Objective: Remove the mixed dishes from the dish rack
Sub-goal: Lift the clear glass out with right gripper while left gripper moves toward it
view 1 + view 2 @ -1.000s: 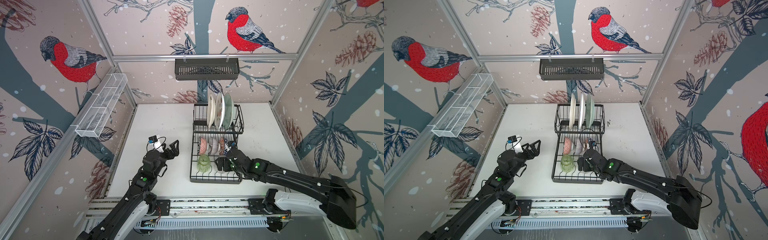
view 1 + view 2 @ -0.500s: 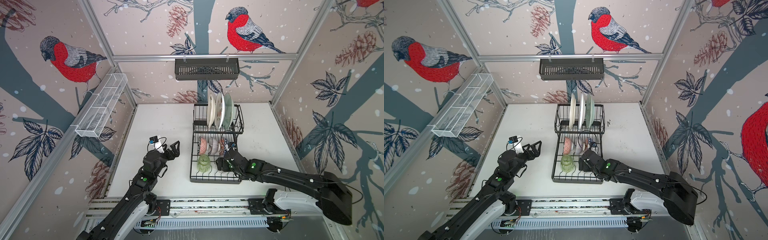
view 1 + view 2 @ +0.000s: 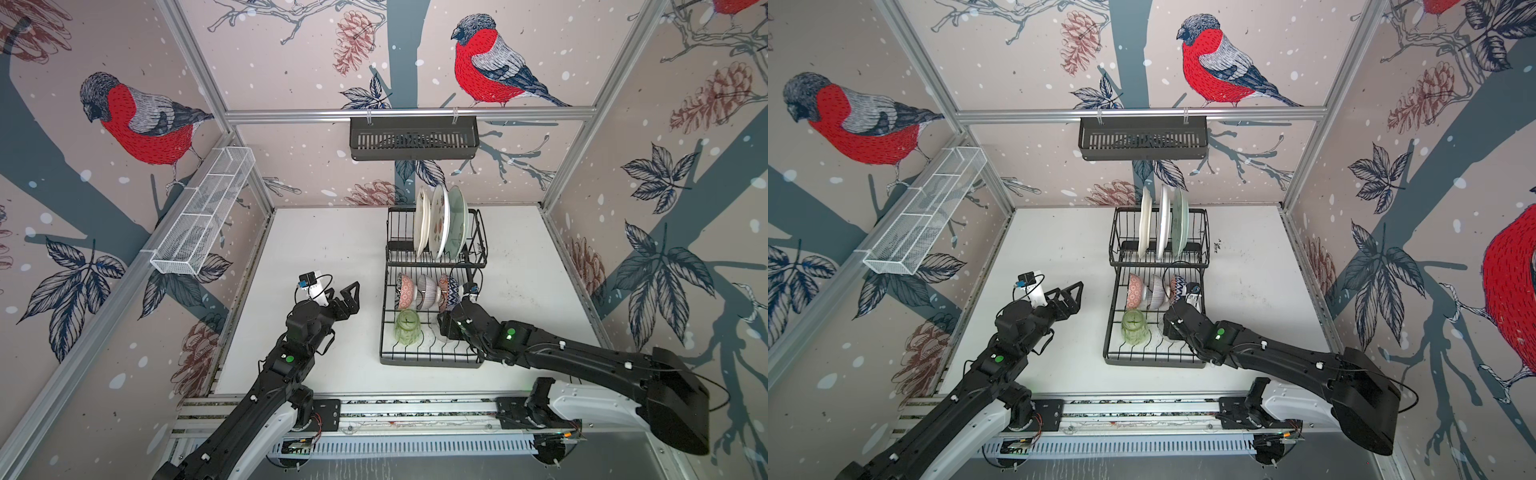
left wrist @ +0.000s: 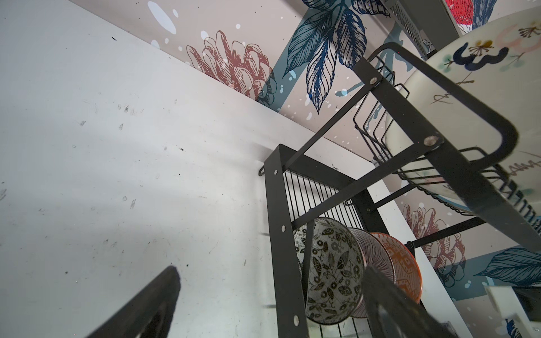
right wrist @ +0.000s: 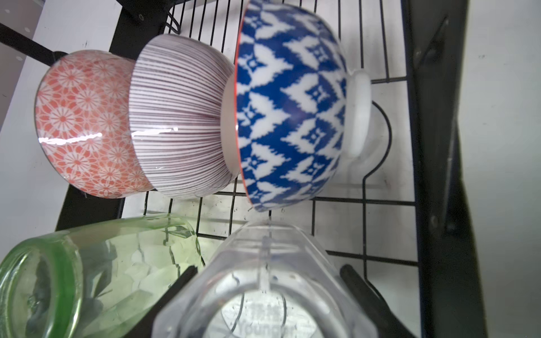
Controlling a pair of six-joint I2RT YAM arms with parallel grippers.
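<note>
The black wire dish rack stands mid-table. Three plates stand upright in its raised back section. On the flat tray, three patterned bowls lean on edge: orange, striped, blue. A green tumbler lies beside a clear tumbler. My right gripper reaches into the tray, one finger against each side of the clear tumbler. My left gripper hovers open and empty just left of the rack, facing the bowls.
A black slotted basket hangs on the back wall. A long white mesh basket is fixed to the left wall. Patterned walls close in three sides, and a metal rail runs along the table's front edge.
My right gripper has shifted a little to the right and its fingers have narrowed onto the clear tumbler. The left arm has stayed still.
</note>
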